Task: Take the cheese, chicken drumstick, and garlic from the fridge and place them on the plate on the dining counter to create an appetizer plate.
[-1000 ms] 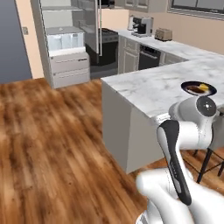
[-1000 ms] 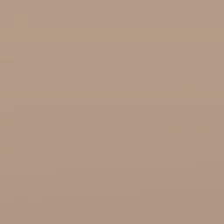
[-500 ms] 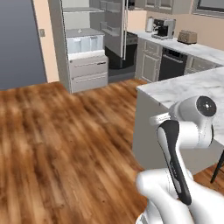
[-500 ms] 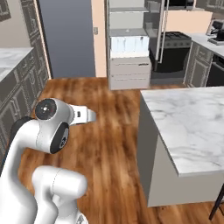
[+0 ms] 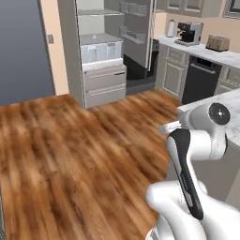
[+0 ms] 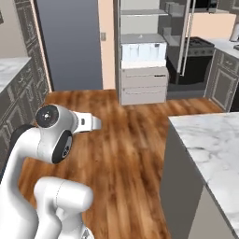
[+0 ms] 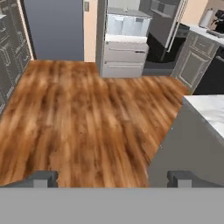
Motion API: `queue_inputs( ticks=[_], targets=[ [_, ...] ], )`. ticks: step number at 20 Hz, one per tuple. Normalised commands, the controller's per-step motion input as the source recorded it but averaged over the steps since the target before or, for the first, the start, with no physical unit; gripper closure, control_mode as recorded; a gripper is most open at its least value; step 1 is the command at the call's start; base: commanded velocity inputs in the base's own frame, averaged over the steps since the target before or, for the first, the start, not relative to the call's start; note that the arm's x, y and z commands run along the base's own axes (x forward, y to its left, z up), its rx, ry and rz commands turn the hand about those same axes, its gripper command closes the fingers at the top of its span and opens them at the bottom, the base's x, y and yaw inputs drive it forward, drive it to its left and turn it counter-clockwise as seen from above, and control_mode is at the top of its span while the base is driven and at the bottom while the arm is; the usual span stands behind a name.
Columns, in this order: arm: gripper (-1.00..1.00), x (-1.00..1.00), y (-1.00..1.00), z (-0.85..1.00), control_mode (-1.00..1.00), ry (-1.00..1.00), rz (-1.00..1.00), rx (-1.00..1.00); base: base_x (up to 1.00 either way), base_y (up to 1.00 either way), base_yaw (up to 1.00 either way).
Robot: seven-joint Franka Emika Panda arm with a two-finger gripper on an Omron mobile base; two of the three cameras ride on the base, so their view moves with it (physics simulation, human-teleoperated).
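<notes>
— Is it carrying anything?

— No. The fingers (image 7: 43, 178) stand wide apart, released, with bare wood floor (image 7: 87, 127) between them.

— So how far along?

— Well along, I'd judge. The fridge (image 7: 124, 39) is straight ahead of the tips, well apart, door open; one counter (image 7: 210, 111) corner sits to their right (no plate on the part I can see). Cheese, drumstick, garlic: I count none from here.

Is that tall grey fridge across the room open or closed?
Open: the fridge shows bare shelves and clear drawers, its door swung aside.
</notes>
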Motion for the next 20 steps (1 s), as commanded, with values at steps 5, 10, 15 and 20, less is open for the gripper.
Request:
queue_inputs(
  ticks=[5, 10, 15, 20],
  targets=[
    [-1.00, 0.00, 0.00, 0.00, 1.00, 0.00, 0.00, 0.00, 1.00, 0.03, -0.21],
    [-1.00, 0.00, 0.00, 0.00, 1.00, 0.00, 0.00, 0.00, 1.00, 0.18, -0.43],
    [-1.00, 0.00, 0.00, 0.00, 1.00, 0.00, 0.00, 0.00, 1.00, 0.71, -0.19],
    [-1.00, 0.00, 0.00, 0.00, 1.00, 0.00, 0.00, 0.00, 1.00, 0.41, 0.11]
  ],
)
